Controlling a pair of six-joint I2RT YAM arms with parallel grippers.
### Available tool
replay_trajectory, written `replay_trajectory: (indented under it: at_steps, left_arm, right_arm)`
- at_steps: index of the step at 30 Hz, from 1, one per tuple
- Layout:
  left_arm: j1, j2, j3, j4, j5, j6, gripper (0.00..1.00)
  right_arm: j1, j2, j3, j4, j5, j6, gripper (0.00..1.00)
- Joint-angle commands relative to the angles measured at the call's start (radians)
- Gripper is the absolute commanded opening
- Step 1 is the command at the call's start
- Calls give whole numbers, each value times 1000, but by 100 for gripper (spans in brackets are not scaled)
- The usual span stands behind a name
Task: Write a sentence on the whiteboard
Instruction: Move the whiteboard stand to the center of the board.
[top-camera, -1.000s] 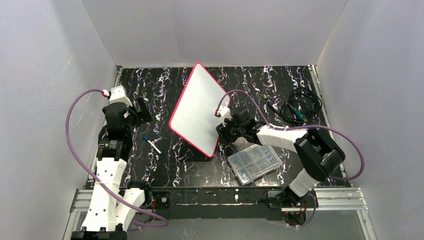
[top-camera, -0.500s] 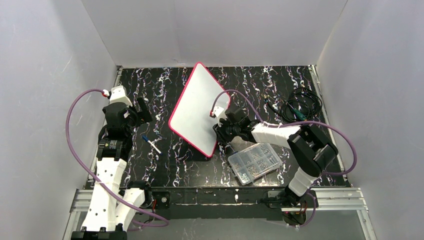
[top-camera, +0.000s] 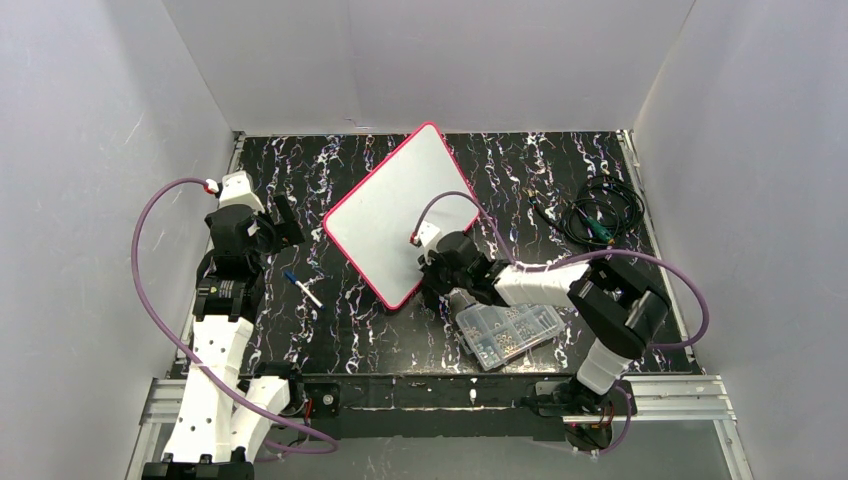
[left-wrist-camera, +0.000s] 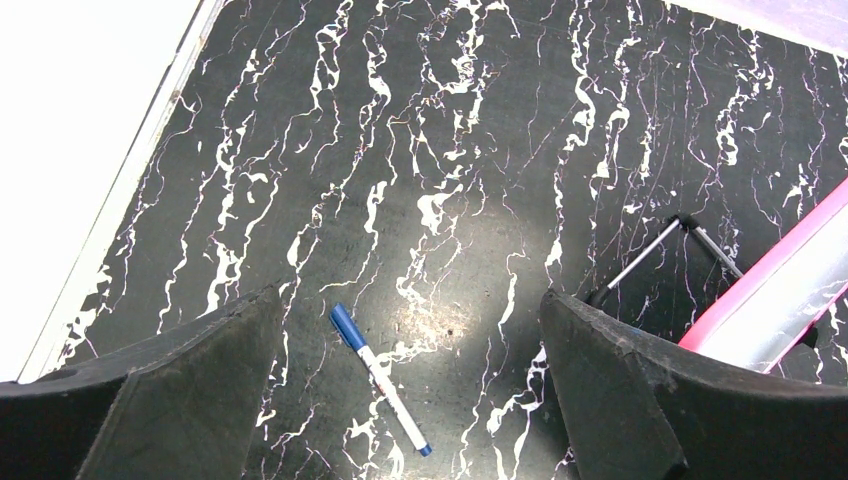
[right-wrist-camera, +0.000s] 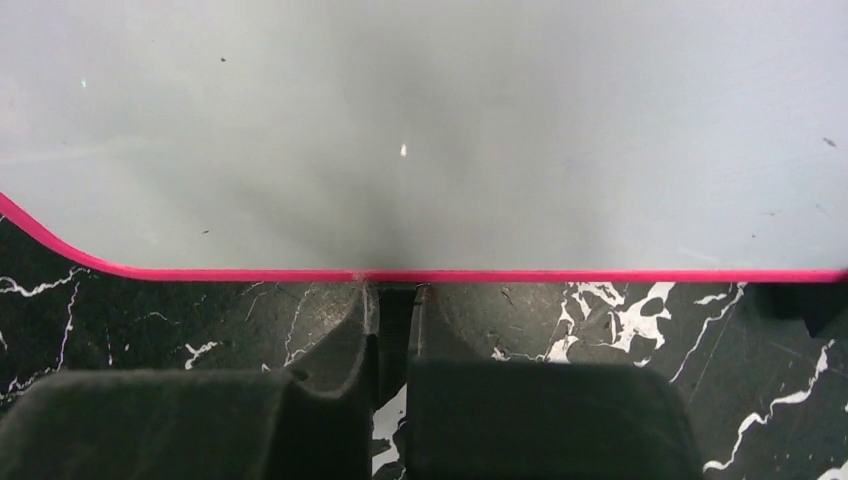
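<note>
The board (top-camera: 390, 212) sits mid-table, turned like a diamond with one corner at 12 o'clock and another at 6. Its face is blank (no blue stroke shows in the top or right wrist view), so the sentence is not begun. The right gripper (right-wrist-camera: 392, 295) is closed down tight at the board's (right-wrist-camera: 420, 130) pink rim. It appears to pinch that thin edge on the board's 4 o'clock side, just beside the parts box (top-camera: 508, 330). The left gripper (left-wrist-camera: 408, 312) is spread as wide as it goes and holds nothing. It hangs at the board's 9 o'clock side, with the marker (left-wrist-camera: 380, 380) on the table (left-wrist-camera: 480, 120) below, between its fingers. The marker's blue cap points to 11 o'clock.

I judge this to be the setting-up step, with the board being placed or steadied for writing. Next, the left gripper must move down and towards the table's front edge, and close across the marker's barrel, not the cap. The cap then has to come off, which probably calls for the right gripper to let go of the rim
</note>
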Motion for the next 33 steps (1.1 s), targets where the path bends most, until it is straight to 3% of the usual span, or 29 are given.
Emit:
replay_trajectory:
  at_steps: [1,10,18,29,31,33]
  left_arm:
    - [0,-16,6,-13,-18,5,99]
    - [0,-19,6,-15,-25,1,99]
    - [0,-21,6,-16,-30,-1,99]
    - [-2,-23,2,-22,-25,-12,99]
    - [-2,-27,-6,-30,-27,-22,99]
    - [-1,-34,-18,-40,-34,-31,99]
  right_arm:
    - [37,-52,-65,64,226,180,1]
    - [72,-39,-60,-2,516,424,1]
    - [85,-29,-47,-94,681,597,1]
    - [90,-49,-34,-133,744,681,1]
    - [90,-56,-30,-136,735,674,19]
    - [90,-75,-32,-125,724,660,31]
